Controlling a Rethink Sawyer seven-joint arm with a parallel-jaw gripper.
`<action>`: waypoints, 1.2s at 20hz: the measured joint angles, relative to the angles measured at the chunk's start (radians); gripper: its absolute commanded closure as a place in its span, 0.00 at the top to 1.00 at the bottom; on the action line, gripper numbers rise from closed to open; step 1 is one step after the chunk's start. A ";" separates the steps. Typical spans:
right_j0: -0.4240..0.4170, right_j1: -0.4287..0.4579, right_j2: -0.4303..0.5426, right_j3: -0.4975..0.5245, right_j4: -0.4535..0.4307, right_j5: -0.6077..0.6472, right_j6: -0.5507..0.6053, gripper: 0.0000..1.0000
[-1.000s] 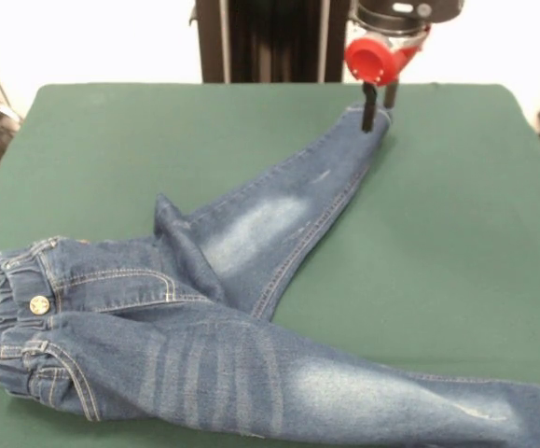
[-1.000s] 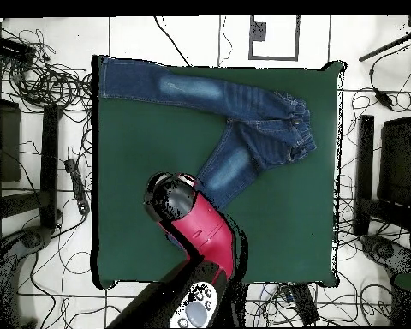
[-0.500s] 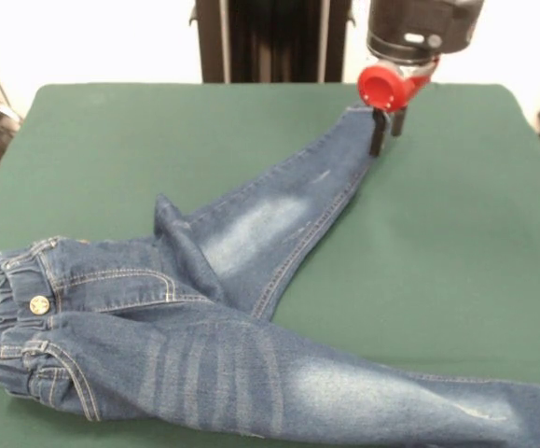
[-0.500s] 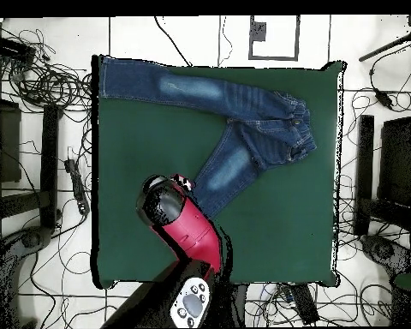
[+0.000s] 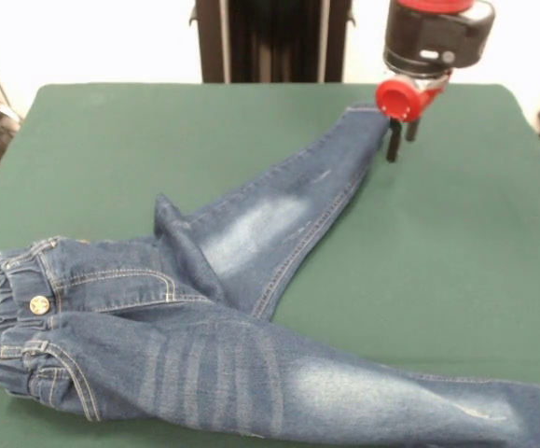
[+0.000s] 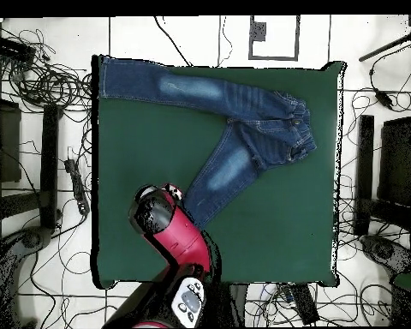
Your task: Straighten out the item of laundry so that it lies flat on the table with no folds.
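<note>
The small blue denim jeans (image 5: 242,243) lie on the green table (image 5: 456,261) with the legs spread in a V. The waistband (image 5: 8,317) with its brass button (image 5: 38,304) is bunched at the near left. One leg runs to the far right and its hem (image 5: 367,117) lies flat. The other leg runs off the bottom right edge. A fold of cloth (image 5: 172,229) stands up at the crotch. My gripper (image 5: 401,140) hangs just right of the far hem, open and empty, its tips close to the table. In the overhead view my arm (image 6: 170,231) hides it beside the jeans (image 6: 243,128).
The pedestal (image 5: 270,37) stands behind the table's far edge. Cables and stands (image 6: 38,86) lie on the floor around the table (image 6: 140,154). Bare green cloth stretches to the right of the far leg.
My gripper has moved from over the far leg's hem to the right, off the cloth, and slightly nearer. The jeans lie almost as before.
</note>
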 measured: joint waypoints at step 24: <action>-0.221 -0.106 0.156 0.252 -0.108 -0.155 0.000 1.00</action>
